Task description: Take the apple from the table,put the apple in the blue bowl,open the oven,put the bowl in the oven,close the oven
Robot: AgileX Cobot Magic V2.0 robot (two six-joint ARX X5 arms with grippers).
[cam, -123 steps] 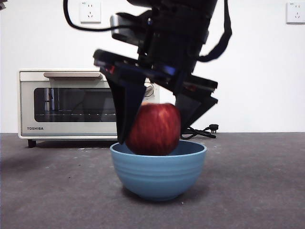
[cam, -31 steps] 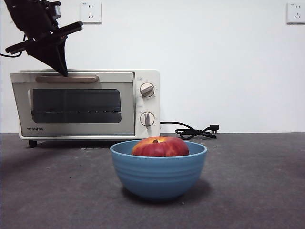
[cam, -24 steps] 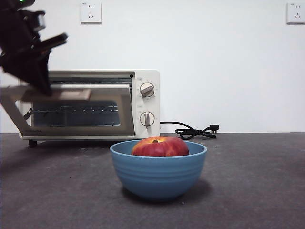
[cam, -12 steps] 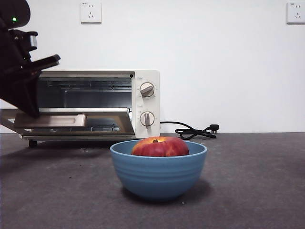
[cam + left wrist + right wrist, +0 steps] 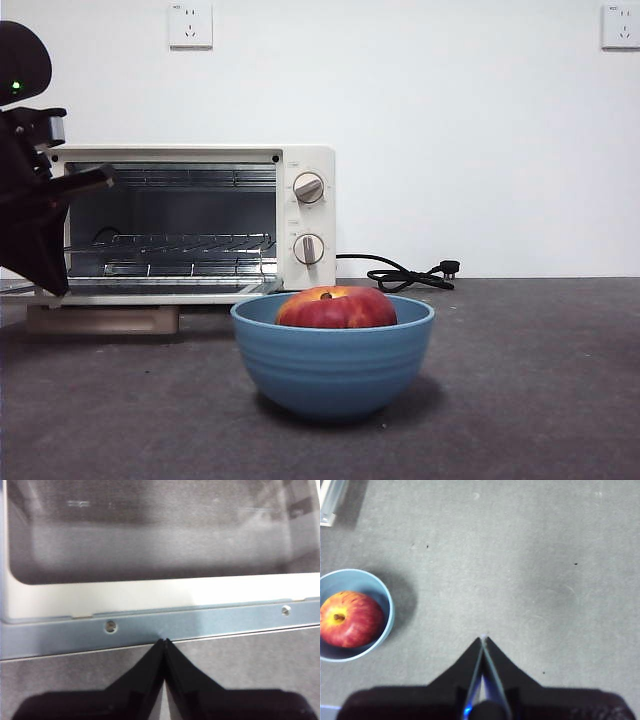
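Right under the left gripper (image 5: 164,641) is the front edge of the dropped oven door (image 5: 150,625), jaws pressed together with nothing between them, tips at or just above the metal lip; can't tell if they touch. Past that edge, further from the gripper, is the door's dark glass. In the front view that arm sits beside the oven (image 5: 300,215), whose door lies flat, handle (image 5: 100,320) nearly down at the table (image 5: 520,380), rack bare inside.

Over by the right gripper (image 5: 483,639), jaws also closed and empty, it's just hovering over table. Off to one side of it, well apart, sits the bowl (image 5: 390,620) with the apple (image 5: 351,619) already in it, stem up.

So I'd say apple step done, door-opening basically finished. Next up is the bowl into the oven: one gripper needs to spread its jaws, catch the rim without tipping the apple out, and clear the door on the way in.
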